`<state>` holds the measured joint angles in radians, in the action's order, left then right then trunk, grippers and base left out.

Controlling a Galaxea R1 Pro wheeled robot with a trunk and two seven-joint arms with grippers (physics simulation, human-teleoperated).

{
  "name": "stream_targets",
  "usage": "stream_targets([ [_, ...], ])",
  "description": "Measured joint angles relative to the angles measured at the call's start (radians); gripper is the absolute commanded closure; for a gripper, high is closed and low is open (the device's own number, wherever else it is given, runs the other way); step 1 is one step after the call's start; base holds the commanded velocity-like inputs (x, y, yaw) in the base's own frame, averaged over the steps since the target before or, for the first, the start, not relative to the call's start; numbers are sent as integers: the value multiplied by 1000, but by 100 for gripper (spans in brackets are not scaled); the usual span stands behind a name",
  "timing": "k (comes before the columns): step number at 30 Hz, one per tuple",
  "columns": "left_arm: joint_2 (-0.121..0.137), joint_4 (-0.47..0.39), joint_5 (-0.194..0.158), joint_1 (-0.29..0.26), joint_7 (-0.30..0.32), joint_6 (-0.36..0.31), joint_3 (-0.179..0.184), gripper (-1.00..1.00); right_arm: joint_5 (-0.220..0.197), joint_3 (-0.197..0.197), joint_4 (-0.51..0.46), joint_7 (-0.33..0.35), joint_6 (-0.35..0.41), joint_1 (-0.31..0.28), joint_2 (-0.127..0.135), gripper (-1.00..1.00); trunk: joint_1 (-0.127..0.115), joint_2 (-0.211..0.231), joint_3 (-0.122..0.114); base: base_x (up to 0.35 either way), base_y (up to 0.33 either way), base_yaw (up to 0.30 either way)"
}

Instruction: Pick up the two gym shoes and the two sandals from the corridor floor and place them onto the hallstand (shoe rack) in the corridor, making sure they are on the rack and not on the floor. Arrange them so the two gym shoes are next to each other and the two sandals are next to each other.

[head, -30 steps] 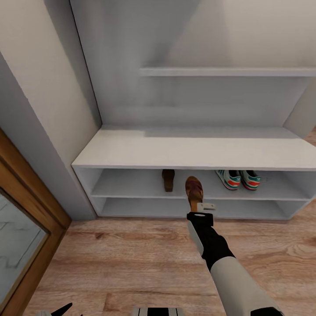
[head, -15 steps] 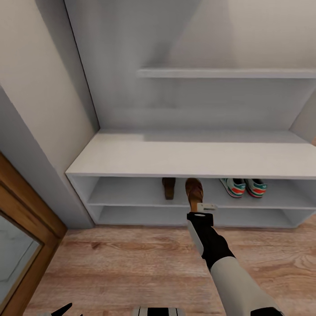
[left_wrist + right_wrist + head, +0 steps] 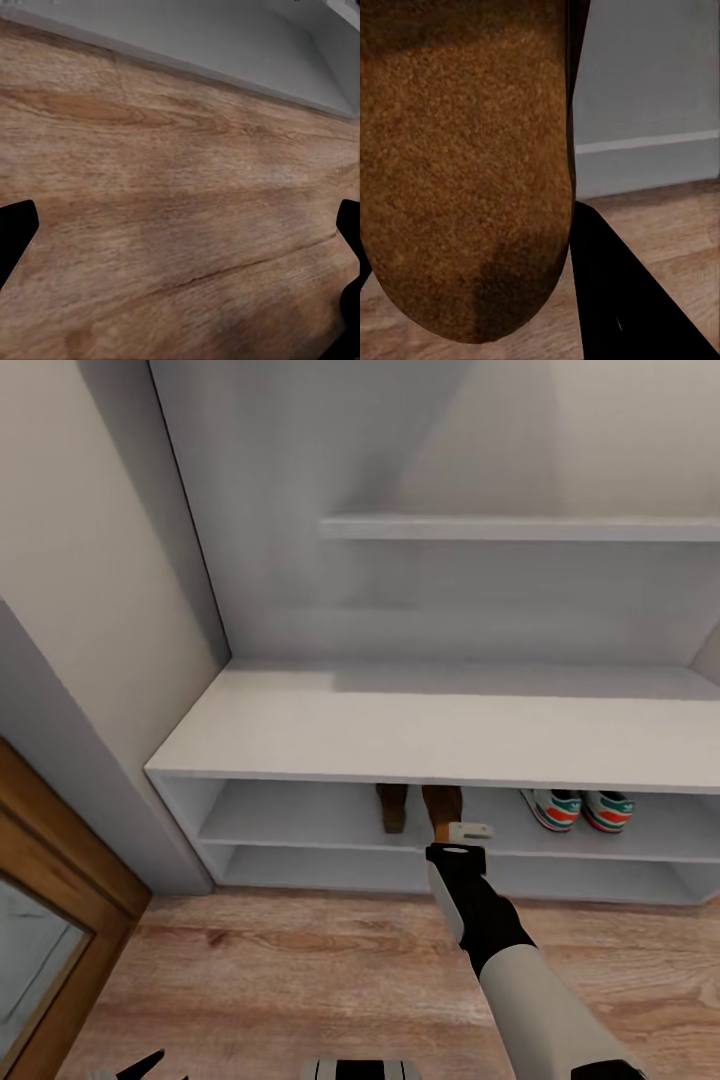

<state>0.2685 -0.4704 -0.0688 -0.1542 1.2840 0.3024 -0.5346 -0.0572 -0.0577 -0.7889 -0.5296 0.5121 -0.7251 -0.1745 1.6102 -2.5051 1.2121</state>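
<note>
Pale wall [image 3: 90, 560], wood-framed door [image 3: 45, 880] beside it.

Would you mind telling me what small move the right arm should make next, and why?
Probably ease the held sandal a little deeper onto the upper open shelf beside the other sandal, then open. The right gripper grips its heel at the shelf's front edge; the gym shoes already sit together.
</note>
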Motion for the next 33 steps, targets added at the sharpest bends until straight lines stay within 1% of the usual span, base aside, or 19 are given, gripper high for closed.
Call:
stream_targets([
  [5,0,0,0,0,0,0,0,-100,0,0,0,0,0,0,0,100,0,0,3,255,0,101],
  [14,1,-7,0,0,0,0,1,-100,2,0,0,0,0,0,0,100,0,0,5,39,0,19],
  [20,0,-8,0,0,0,0,1,-100,0,2,0,0,1,0,0,100,3,-1,34,1,0,0],
  [25,1,-8,0,0,0,0,1,-100,2,2,-1,0,0,0,0,100,3,-1,42,0,0,0],
  [29,1,-4,0,0,0,0,1,-100,1,0,-1,0,1,0,0,100,3,-1,43,19,0,0],
  [33,0,-3,0,0,0,0,2,-100,2,0,-5,0,1,0,0,100,3,-1,43,189,0,0],
])
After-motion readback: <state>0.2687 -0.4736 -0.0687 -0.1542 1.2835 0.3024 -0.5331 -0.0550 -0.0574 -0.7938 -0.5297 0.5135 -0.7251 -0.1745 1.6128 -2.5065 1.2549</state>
